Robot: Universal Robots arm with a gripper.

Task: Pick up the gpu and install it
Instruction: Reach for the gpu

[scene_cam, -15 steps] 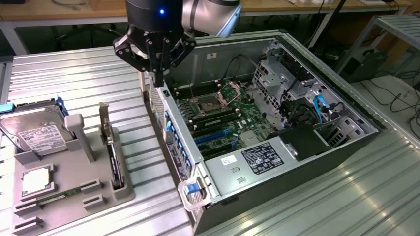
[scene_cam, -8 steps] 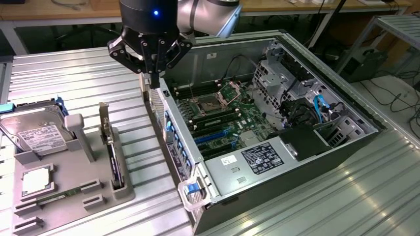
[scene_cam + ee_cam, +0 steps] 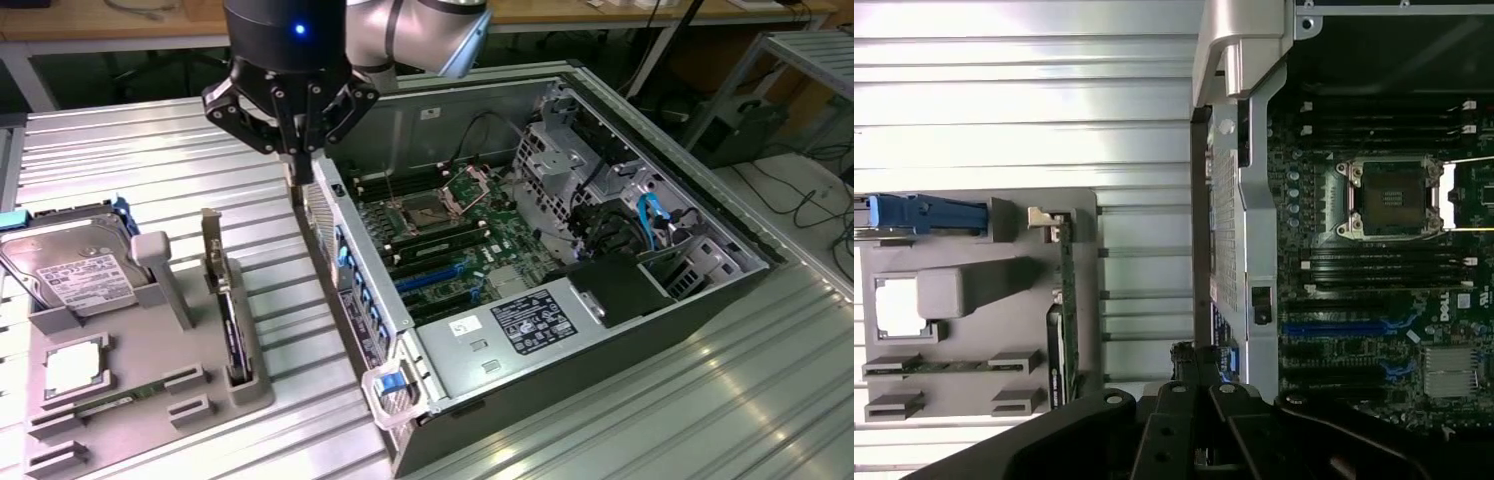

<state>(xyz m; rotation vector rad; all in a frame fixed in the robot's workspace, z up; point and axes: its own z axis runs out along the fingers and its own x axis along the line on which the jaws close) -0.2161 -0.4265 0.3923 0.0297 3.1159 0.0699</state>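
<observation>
The claw (image 3: pixel 296 165) hangs clenched, its fingertips pressed together. It is directly over the far end of the upright perforated wall (image 3: pixel 320 225) on the computer case (image 3: pixel 534 420), on the exterior view's left side. Whether the tips touch that wall's top edge cannot be told. In the wrist view the claw (image 3: pixel 1199 375) sits in line with the same thin wall (image 3: pixel 1224 230).

The gpu (image 3: pixel 227 305) is well apart from the claw. It stands on its long edge in a slot of the grey holder (image 3: pixel 247 395), along the holder's edge nearest the case, with its silvery bracket at the far end. The wrist view shows the gpu (image 3: pixel 1066 310) as a narrow strip along that edge of the holder (image 3: pixel 954 345).

Between holder and case runs a lane of bare ribbed surface (image 3: pixel 287 330). The case lies with its open side up, so the motherboard (image 3: pixel 454 230) and its blue card slots (image 3: pixel 434 275) are uncovered from above. Cables and a drive cage (image 3: pixel 561 160) crowd the exterior view's right side of the interior.

A hard drive (image 3: pixel 74 275) leans in the holder's far left part, away from the gpu.
</observation>
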